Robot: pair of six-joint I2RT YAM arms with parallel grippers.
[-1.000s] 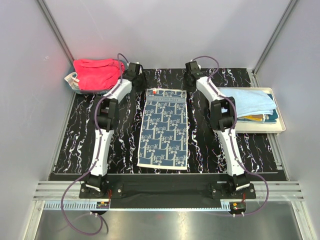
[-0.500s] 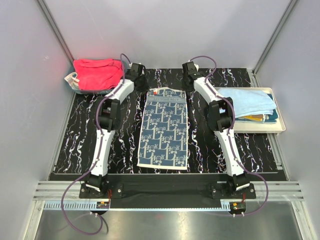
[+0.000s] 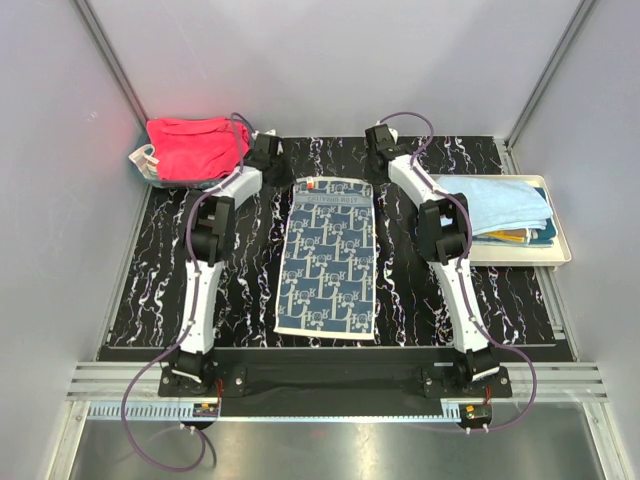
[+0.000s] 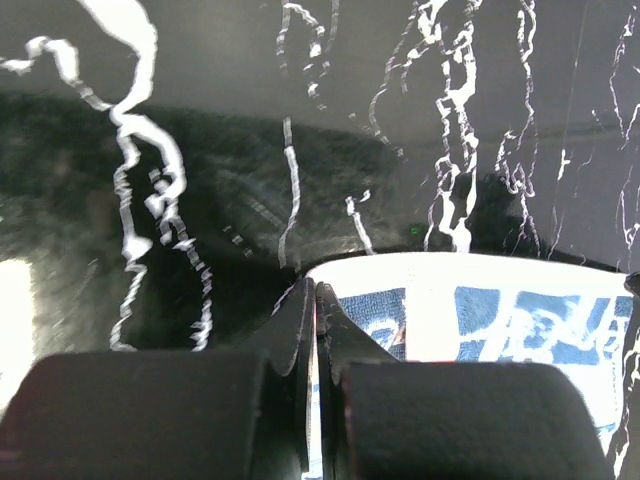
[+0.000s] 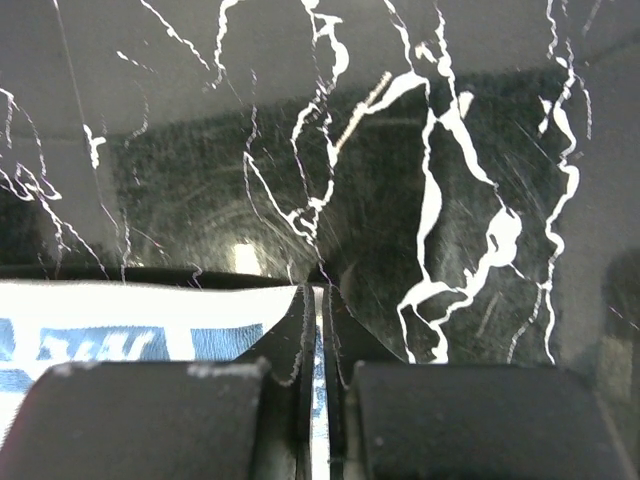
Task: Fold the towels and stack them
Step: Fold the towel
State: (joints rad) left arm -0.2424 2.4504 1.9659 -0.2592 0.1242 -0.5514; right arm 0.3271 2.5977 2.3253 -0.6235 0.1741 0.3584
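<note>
Both grippers clamping the far corners of the printed towel.
Top view: the printed towel [image 3: 328,258] is lying flat on the desk [image 3: 150,280], with a red towel [image 3: 190,148] far-left of it and a light blue towel [image 3: 505,203] to its right. Left wrist view: the left gripper [image 4: 312,292] is pinching its far-left corner, fingers together. Right wrist view: the right gripper [image 5: 318,296] is pinching its far-right corner likewise.
</note>
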